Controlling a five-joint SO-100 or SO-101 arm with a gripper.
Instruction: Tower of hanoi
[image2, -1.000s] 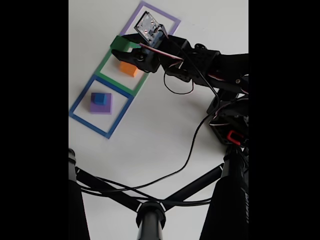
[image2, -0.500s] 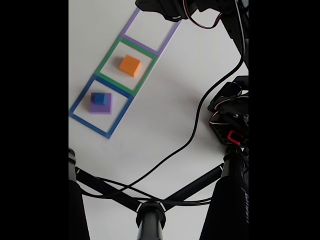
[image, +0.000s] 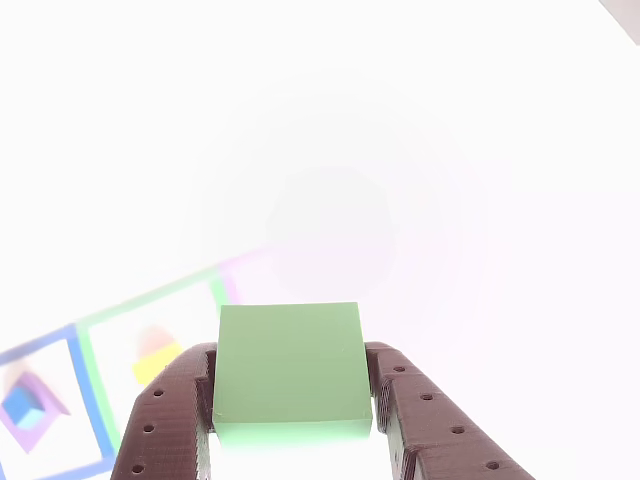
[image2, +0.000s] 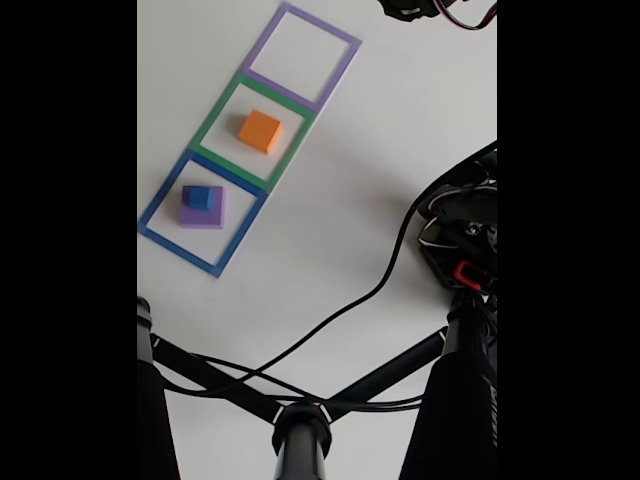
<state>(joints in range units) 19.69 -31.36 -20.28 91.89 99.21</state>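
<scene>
Fingers of the dark, perforated plastic gripper press on both side faces of the flat green square block, so the jaws stand about a block's width apart and carry it; the other view shows the block level and lifted above the washed-out white table. That level, side-on hold probably suits setting a smaller piece down flat.

Beyond the block in that view lie the purple tape-outlined square, bare inside, and to the left the green tape-outlined square, with the orange-yellow square block inside it. Further along the row, the blue tape-outlined square holds the wider purple square block with the small blue cube resting on top of it, as the fixed view shows.

In the fixed view a dark part of the arm crosses the top edge, raised high and well apart from the row, while its base sits at the right with a black cable trailing across the table.
</scene>
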